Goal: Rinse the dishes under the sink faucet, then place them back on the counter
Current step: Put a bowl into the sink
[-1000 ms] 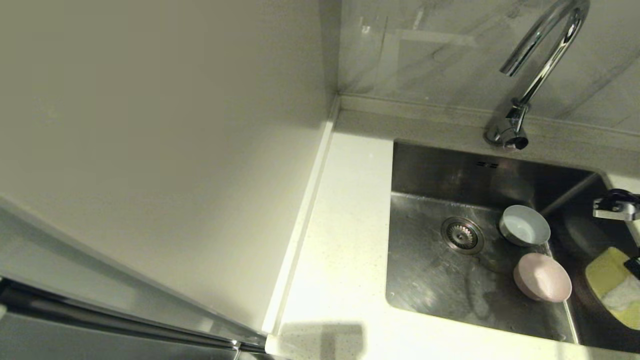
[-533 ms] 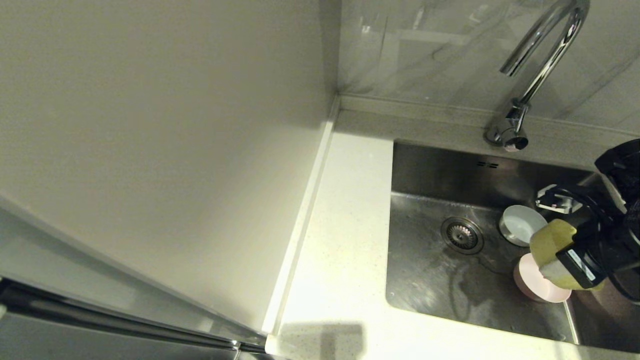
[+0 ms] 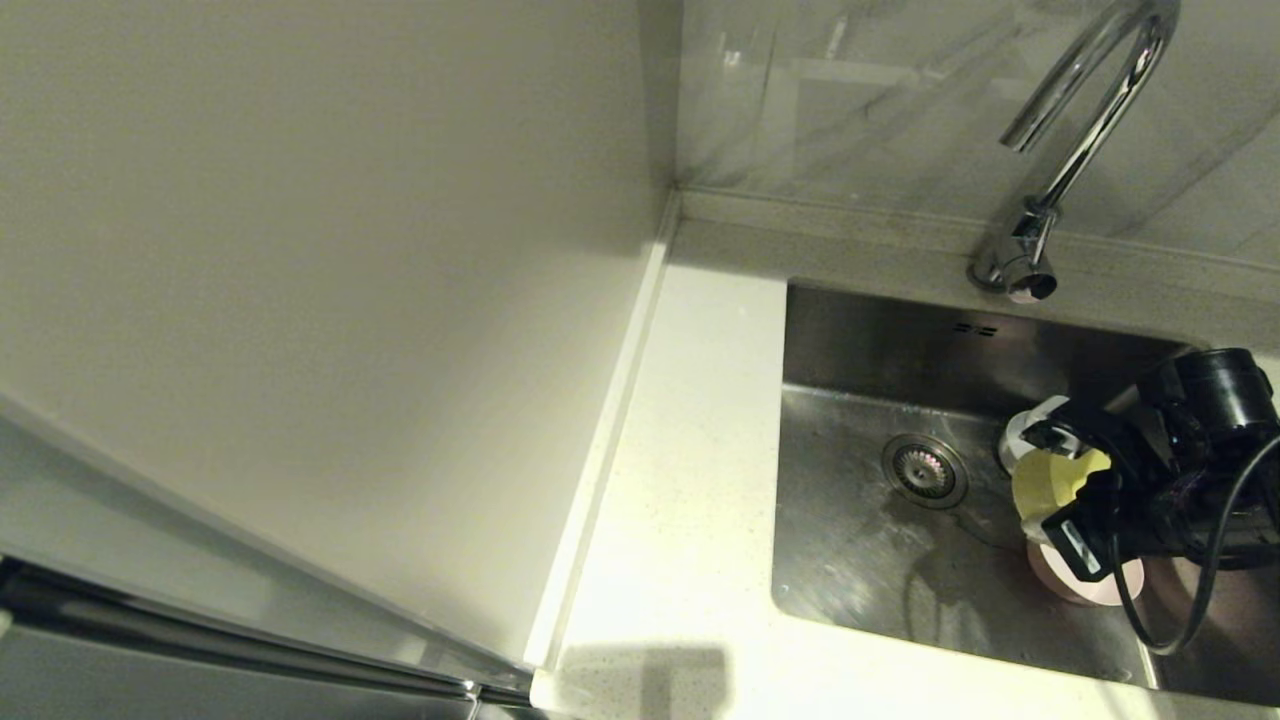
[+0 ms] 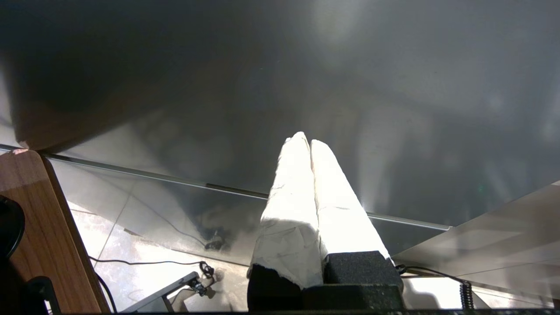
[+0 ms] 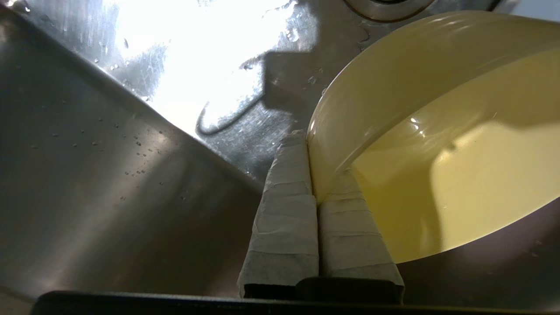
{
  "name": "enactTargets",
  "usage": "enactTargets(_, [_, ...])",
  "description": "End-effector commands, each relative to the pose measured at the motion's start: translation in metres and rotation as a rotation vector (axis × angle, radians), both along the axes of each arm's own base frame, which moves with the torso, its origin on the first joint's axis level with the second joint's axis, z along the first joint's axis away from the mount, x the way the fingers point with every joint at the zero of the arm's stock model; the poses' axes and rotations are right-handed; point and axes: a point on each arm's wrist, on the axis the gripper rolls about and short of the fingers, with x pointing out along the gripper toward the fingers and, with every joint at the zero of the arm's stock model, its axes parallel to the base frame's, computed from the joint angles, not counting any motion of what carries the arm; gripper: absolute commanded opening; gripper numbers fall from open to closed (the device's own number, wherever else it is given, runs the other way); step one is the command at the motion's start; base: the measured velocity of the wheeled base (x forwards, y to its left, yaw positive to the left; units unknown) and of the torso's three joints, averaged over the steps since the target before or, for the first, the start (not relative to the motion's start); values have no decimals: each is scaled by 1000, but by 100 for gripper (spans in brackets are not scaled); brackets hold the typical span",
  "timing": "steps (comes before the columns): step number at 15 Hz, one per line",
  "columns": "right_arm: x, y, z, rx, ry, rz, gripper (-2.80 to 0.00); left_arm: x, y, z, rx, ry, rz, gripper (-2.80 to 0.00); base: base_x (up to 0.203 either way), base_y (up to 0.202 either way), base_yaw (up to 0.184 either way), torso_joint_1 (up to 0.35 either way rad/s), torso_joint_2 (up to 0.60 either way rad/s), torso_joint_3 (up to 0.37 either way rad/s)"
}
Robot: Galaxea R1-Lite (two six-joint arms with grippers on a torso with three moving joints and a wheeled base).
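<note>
At the right side of the steel sink (image 3: pixel 850 560), the right tool (image 3: pixel 1050 470) is clamped on the rim of the yellow-green bowl (image 3: pixel 1055 482), holding it tilted above the basin floor. Right wrist view: the two tape-wrapped fingers (image 5: pixel 286 205) pinch the bowl wall (image 5: pixel 437 144), one finger on the outer face and the other inside, with the bowl's hollow turned toward the camera and the wet sink floor (image 5: pixel 183 78) behind it.

Head view, sink contents: the round drain (image 3: pixel 924 470) lies near the middle of the floor; the white bowl (image 3: pixel 1015 435) sits just right of the drain and is mostly hidden behind the tool and the held bowl; the pink bowl (image 3: pixel 1085 585) rests on the floor nearer the front wall, partly covered by the black wrist. Two small overflow slots (image 3: pixel 973 328) mark the back wall of the basin.

Behind the sink, the chrome faucet (image 3: pixel 1075 140) rises from its round base on the back ledge and curves so that its spout points down over the basin. No water stream is visible from it.

The white speckled table (image 3: pixel 680 480) runs along the left of the sink, bounded by a plain cream wall panel (image 3: pixel 330 280) to its left.

Left wrist view: the left tool (image 4: pixel 309 144) is parked away from the sink, its wrapped fingers pressed together with nothing between them, facing a dark glossy surface above a tiled floor.
</note>
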Motion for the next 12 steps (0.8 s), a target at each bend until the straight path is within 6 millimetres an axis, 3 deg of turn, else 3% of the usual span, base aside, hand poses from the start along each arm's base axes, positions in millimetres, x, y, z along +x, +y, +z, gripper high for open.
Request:
enactTargets(1, [3,1,-19,3,68,12,-280,0,0,-1,-1,3,0,-280,0,0,0,0,0,0])
enactTargets(6, [14,16,-46,-6,133,86,-280,0,0,-1,-1,3,0,-280,0,0,0,0,0,0])
enactTargets(12, [41,26,-75,-15,112,113,-280,0,0,-1,-1,3,0,-280,0,0,0,0,0,0])
